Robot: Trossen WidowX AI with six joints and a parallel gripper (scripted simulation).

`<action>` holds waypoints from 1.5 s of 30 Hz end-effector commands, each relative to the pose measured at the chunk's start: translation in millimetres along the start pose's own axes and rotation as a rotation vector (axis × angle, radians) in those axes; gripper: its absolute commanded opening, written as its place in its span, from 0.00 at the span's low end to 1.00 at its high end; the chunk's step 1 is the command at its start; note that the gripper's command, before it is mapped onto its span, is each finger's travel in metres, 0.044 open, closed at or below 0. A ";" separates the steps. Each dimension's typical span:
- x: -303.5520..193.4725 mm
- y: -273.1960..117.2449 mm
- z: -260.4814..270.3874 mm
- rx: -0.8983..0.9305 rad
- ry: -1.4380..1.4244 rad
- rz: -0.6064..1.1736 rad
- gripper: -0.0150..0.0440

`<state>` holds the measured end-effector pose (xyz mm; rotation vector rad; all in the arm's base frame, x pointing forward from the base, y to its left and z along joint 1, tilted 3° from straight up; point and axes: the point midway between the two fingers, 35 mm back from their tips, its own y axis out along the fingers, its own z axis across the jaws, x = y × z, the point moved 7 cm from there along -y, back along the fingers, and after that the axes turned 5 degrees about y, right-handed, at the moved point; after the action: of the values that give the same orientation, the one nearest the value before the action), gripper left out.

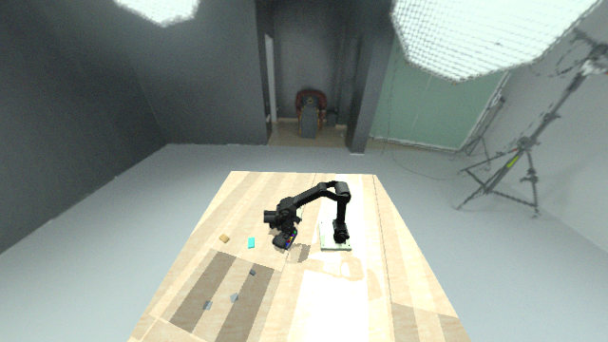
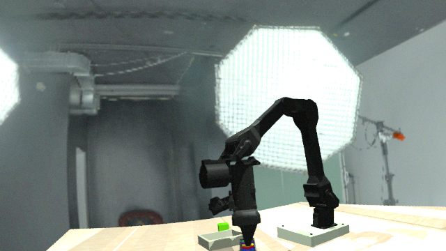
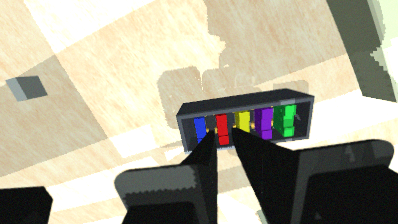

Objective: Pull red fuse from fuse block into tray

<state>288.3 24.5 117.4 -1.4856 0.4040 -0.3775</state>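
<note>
Fuse (image 3: 222,129) looked tiny, stiff and light, so I'd pinch its top. My gripper (image 3: 222,133) straddled it narrowly, gripping nothing yet.

Grey walls (image 1: 71,119), grey floor (image 1: 499,247), octagonal softbox (image 2: 287,97), light stand (image 1: 518,157)

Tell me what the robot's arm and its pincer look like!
The arm is all matte black, made of chunky angular links with round joints, and stands on a pale flat base plate. No cables or markings show. The pincer has two dark fingers that taper like wedges to narrow tips, widening into blocky grey-edged pads behind.
</note>
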 end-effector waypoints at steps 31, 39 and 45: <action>0.3 9.5 0.0 0.001 0.000 -0.001 0.27; 0.4 7.8 0.1 0.000 0.000 -0.001 0.25; 0.5 4.9 0.2 0.000 0.000 -0.001 0.25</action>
<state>288.5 24.8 110.6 -1.4857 0.4044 -0.3774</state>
